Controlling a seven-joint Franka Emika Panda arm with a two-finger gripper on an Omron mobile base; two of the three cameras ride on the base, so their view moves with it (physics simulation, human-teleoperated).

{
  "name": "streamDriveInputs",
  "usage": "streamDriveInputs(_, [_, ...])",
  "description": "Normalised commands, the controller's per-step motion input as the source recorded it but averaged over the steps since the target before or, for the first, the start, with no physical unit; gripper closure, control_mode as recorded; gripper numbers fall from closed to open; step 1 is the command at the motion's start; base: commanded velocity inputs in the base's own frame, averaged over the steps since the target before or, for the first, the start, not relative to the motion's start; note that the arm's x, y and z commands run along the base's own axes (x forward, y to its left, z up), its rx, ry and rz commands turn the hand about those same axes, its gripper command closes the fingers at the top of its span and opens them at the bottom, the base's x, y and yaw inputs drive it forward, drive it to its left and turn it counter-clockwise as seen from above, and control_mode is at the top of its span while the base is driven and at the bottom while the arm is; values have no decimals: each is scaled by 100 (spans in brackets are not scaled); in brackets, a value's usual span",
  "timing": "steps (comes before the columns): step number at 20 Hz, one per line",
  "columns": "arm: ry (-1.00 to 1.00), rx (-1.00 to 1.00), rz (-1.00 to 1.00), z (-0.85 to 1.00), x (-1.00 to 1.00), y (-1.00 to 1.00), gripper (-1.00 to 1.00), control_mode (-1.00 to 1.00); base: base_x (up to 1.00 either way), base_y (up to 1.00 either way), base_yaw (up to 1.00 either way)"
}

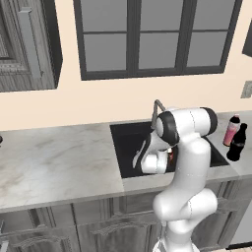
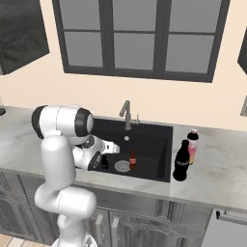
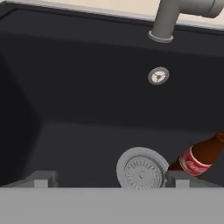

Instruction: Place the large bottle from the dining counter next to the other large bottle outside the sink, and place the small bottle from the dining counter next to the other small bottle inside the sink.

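Claw (image 3: 108, 181) spread apart above the sink (image 3: 87, 100) drain.
Small bottle (image 3: 199, 158) wears a red cola-style script label; arm bent low into the basin.

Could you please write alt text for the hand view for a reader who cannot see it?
A small brown bottle with a red label stands inside a black sink, beside the round metal drain. A grey faucet rises behind the basin.

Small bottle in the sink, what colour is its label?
Red with white lettering, on the small bottle; hand view shows it best.
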Motion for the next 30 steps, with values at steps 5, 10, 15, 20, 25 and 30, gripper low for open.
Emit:
streamDriveInputs(5, [-11,0,0,9,0,-23,-100,-100,0,0,0])
streamDriveInputs(10, [-9,0,1,38,-4,1,-100,-100,0,0,0])
streamDriveInputs(15, [-8,2,1,35,-32,29,-100,-100,0,0,0])
streamDriveInputs(20, [-10,1,0,47,-51,44,-100,-100,0,0,0])
streamDriveInputs(25, [-14,0,0,72,-60,34,-100,-100,0,0,0])
streamDriveInputs(30, [-13,1,0,75,-51,25,-100,-100,0,0,0])
